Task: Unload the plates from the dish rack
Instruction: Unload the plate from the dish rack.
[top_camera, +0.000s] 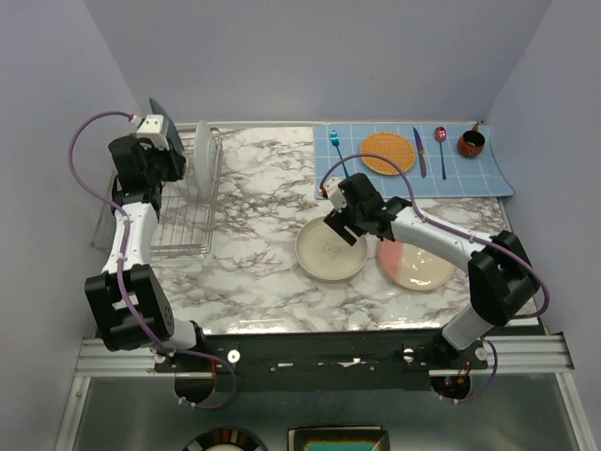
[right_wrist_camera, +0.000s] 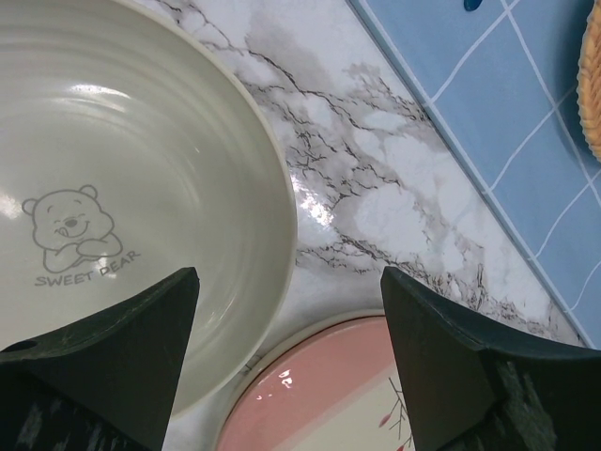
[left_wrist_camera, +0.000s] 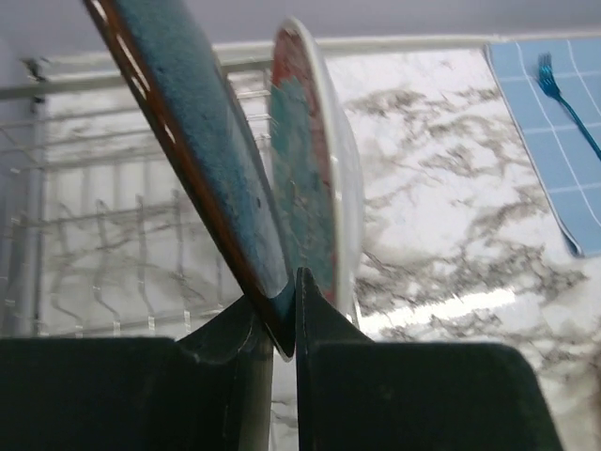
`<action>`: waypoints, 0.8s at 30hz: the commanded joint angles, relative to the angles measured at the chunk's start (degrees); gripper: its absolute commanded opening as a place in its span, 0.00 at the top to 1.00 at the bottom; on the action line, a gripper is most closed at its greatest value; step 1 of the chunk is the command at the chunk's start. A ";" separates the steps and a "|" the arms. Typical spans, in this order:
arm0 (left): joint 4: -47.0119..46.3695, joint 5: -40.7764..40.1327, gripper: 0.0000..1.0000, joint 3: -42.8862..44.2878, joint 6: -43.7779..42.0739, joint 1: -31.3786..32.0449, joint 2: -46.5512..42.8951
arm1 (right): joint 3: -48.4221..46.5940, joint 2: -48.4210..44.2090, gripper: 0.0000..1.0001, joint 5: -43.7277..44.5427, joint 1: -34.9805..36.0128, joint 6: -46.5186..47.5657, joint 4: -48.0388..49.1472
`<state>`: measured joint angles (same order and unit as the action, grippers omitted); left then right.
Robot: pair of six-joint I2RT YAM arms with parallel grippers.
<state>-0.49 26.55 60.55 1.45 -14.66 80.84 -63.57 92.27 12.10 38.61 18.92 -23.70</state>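
Left wrist: left gripper point(left_wrist_camera: 282, 310) is grasping a blue plate point(left_wrist_camera: 202, 160) at the rack point(left_wrist_camera: 94, 235), teal plate point(left_wrist_camera: 302, 188) standing beside it. Right gripper point(right_wrist_camera: 289, 282) is hovering released over cream plate point(right_wrist_camera: 141, 169) and pink plate point(right_wrist_camera: 319, 395) on the table point(right_wrist_camera: 376, 207)

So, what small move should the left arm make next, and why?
Probably lift straight up. The left gripper is shut on the rim of a blue-teal plate that leans close beside a floral plate standing in the dish rack, so moving sideways first might knock that one.
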 commanded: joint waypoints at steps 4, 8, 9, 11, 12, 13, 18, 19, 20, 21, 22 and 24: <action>-8.30 -6.68 1.00 9.40 -4.70 -2.75 -1.21 | -0.50 0.81 0.13 -1.38 -0.20 -0.37 -1.17; -7.68 -6.68 1.00 9.23 -5.58 -2.75 -1.65 | -0.59 0.98 0.13 -1.38 -0.12 -0.28 -1.17; -7.60 -6.68 1.00 8.97 -5.76 -2.83 -1.91 | -0.68 0.98 0.13 -1.29 -0.20 -0.20 -1.17; -6.89 -6.24 1.00 8.35 -5.94 -2.83 -2.17 | -0.50 0.90 0.13 -1.38 -0.20 -0.28 -1.17; -6.46 -5.89 1.00 8.18 -6.11 -2.75 -2.61 | -0.59 0.89 0.13 -1.29 -0.20 -0.28 -1.17; -5.76 -5.54 1.00 7.48 -6.46 -2.75 -2.96 | -0.50 0.98 0.13 -1.46 -0.20 -0.20 -1.17; -1.89 -4.57 1.00 4.58 -9.80 -1.70 -7.35 | -0.68 1.16 0.13 -1.37 -0.12 -0.20 -1.26; -0.40 -4.57 1.00 3.70 -10.67 -1.26 -8.23 | -0.68 1.16 0.13 -1.29 -0.20 -0.20 -1.34; 0.31 -4.57 1.00 3.35 -12.07 -0.91 -9.02 | -0.68 1.42 0.13 -1.37 -0.20 -0.20 -1.34; 0.75 -4.83 1.00 3.17 -12.78 -0.55 -9.81 | -0.85 1.60 0.13 -1.29 -0.20 -0.20 -1.43; 3.71 -5.10 1.00 3.17 -13.57 -0.20 -11.13 | -0.94 1.69 0.13 -1.37 -0.20 -0.20 -1.43; 5.93 -5.88 1.00 3.08 -15.77 1.03 -12.36 | -1.03 1.77 0.13 -1.29 -0.20 -0.11 -1.52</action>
<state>7.84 20.12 62.17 -7.29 -16.05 75.59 -63.57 92.77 12.05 38.61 18.92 -23.75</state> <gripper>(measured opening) 0.171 0.869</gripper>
